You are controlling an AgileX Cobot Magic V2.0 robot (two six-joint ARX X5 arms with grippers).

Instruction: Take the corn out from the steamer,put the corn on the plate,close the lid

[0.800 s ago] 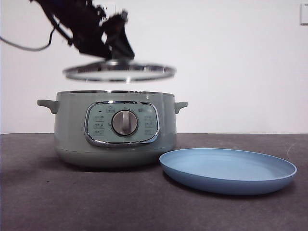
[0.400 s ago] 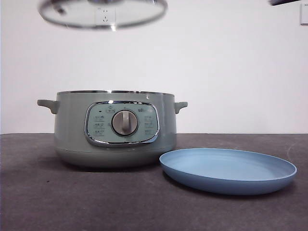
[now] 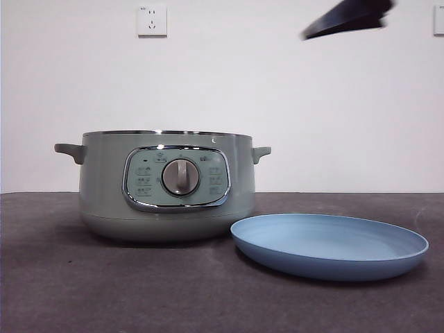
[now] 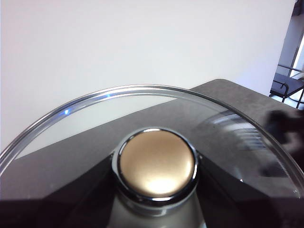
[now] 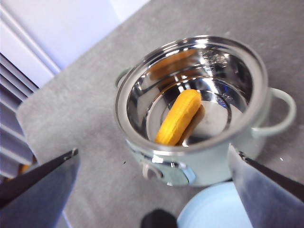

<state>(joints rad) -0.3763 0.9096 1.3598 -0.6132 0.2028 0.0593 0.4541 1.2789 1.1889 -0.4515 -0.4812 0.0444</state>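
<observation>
Left gripper [image 4: 156, 209] has its jaws clamped around the gold-toned knob [image 4: 156, 164] of the glass lid [image 4: 228, 128], holding it up in the air over the dark table, out of the front view. Right gripper [image 5: 156, 190] hangs high above the uncovered steamer [image 5: 190, 173] with its jaws spread wide and empty, showing in the front view only as a dark tip at the top right. The corn [image 5: 179, 117] lies on its side on the shiny inner base, while the light-blue plate [image 3: 329, 246] sits bare beside the steamer, rim nearly touching it.
</observation>
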